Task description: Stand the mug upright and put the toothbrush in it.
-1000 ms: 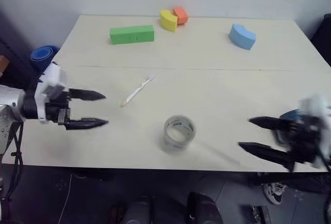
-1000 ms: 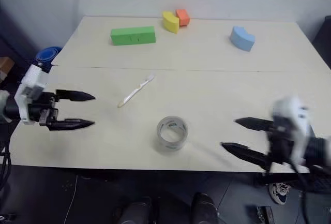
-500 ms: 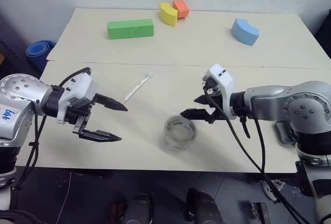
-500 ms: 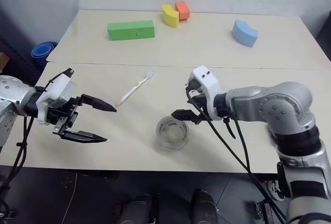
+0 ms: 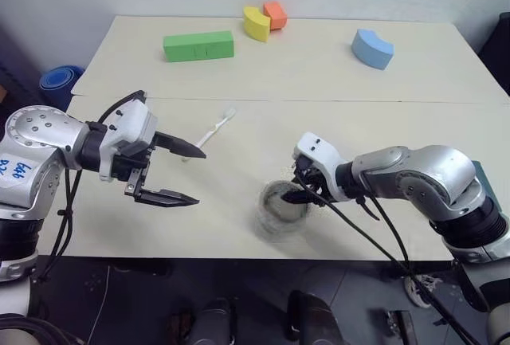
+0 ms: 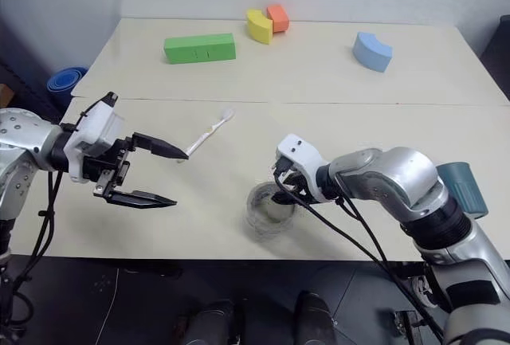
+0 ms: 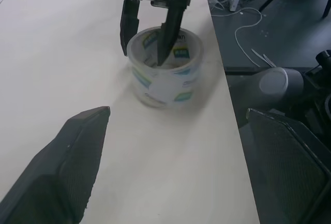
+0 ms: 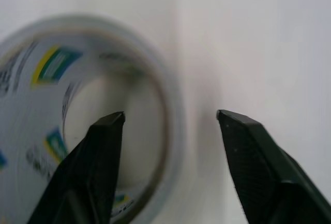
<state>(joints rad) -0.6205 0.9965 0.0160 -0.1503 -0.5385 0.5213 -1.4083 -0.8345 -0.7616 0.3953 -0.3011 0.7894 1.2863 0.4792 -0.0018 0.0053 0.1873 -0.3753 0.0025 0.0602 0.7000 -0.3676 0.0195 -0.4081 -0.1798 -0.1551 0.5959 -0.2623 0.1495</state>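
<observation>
Straddling the wall of the clear tape roll (image 5: 280,209), the right end effector (image 5: 305,194) is seen with one black finger inside the ring and the other outside it. The fingers are partly spread, with a gap wider than the wall between them. Whether either finger presses on the wall cannot be told. The roll is stood on its flat side near the front edge of the bench (image 5: 358,122), about midway along it.

The left end effector (image 5: 199,178) is held above the bench toward the front left corner. Its fingers are spread wide and nothing is gripped between them. It is pointed across the bench toward the roll.

The toothbrush (image 5: 207,134) is found lying flat in the left half of the bench, well back from the front edge. The bristle end is turned toward the far edge. The handle end is seen just beside the tip of one left finger; contact cannot be judged.

The mug (image 6: 464,188) is noted at the right edge of the bench, partly hidden behind the right arm. Its pose cannot be made out.

Along the far edge are recorded a green block (image 5: 199,45), a yellow block (image 5: 256,24) touching an orange block (image 5: 276,14), and a blue block (image 5: 373,48) toward the right corner.
</observation>
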